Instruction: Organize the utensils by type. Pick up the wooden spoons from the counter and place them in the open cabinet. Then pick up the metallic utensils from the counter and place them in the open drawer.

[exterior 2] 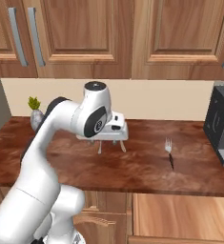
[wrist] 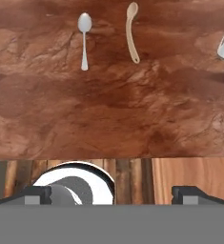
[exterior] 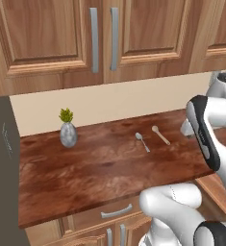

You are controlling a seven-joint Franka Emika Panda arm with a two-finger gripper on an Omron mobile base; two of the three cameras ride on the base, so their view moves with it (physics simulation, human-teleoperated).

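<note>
We are finding no readable text, label, brand, number or sign anywhere in these views. We are reading nothing on the cabinet doors, nothing on the worktop, and nothing on the dark appliance standing at its right end.

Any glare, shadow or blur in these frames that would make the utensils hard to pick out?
Hand view: sharp, evenly lit; the shiny grey metal spoon and pale beige wooden spoon stand out against the dark reddish-brown counter. Left base view: softer, both spoons small. Right base view: the arm covers most of them.
</note>
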